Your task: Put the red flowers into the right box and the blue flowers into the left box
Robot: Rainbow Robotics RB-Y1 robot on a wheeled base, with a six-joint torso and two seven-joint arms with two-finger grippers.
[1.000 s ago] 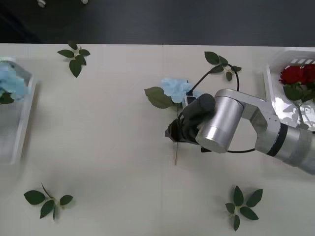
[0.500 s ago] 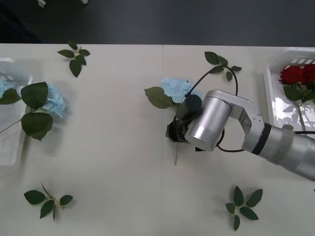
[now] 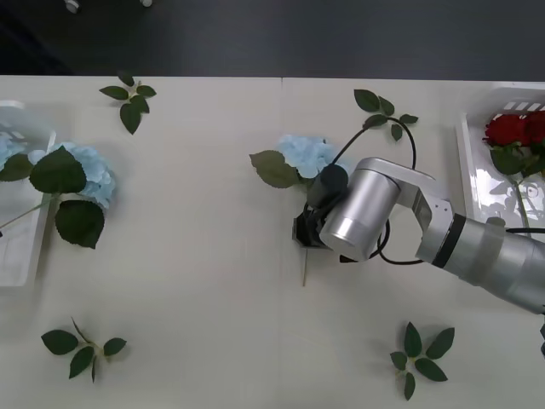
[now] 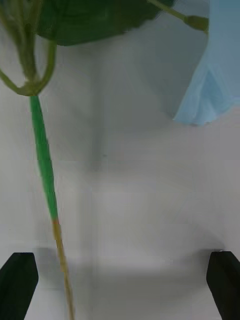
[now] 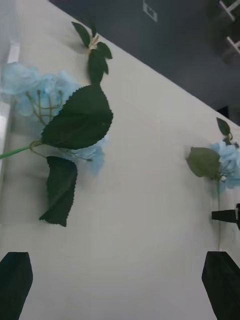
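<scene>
Right gripper [image 4: 120, 280] released over a blue flower's stem [image 4: 44, 165] — left gripper [image 5: 117, 280] also spread apart.

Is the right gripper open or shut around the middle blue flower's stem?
Open. The right gripper has both black fingertips apart at the corners, and the blue flower's stem runs between them, untouched.
</scene>
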